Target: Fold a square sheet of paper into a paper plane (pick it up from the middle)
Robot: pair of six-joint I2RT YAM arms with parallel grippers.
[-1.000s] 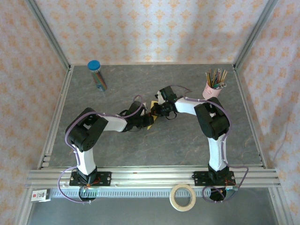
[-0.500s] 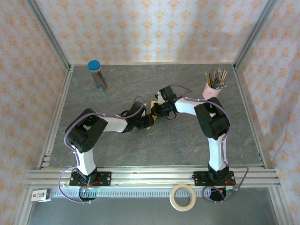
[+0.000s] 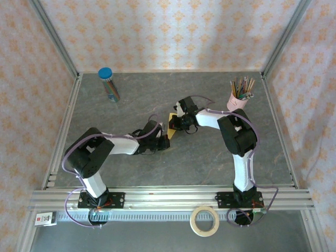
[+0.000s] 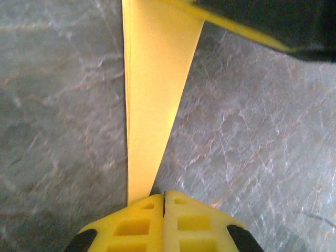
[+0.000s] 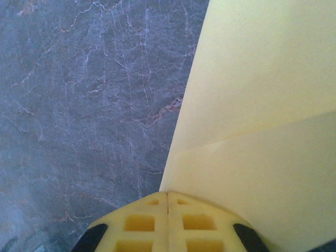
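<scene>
Roughly at the middle of the grey marbled surface point(image 3: 210, 157), the paper plane point(image 3: 170, 117) lies between the two wrists, a small yellow patch in the overhead view. The left arm point(image 3: 121, 143) reaches in from the left and the right arm point(image 3: 210, 119) from the right, so their ends sit just beside each other over the paper.

Seen from the left wrist, the paper plane point(image 4: 152, 79) is a long, tapering wedge with stacked layers along its left edge. Its narrow end runs down to the left fingers point(image 4: 136, 226), which are pressed together with no gap at the seam. They touch the tip (whether a layer is actually nipped between them cannot be told).

From the right wrist, the paper plane point(image 5: 262, 131) spreads wide to the right, with one crease slanting across it. The right fingers point(image 5: 205, 220) are likewise fully closed, and the paper's left edge comes down to meet their seam and passes beneath the right-hand one.

Well apart from all this, a blue-capped tube point(image 3: 107, 84) stands at the far left, a pink cup of pencils point(image 3: 239, 97) at the far right, and a tape roll point(image 3: 205, 220) lies on the near rail.
</scene>
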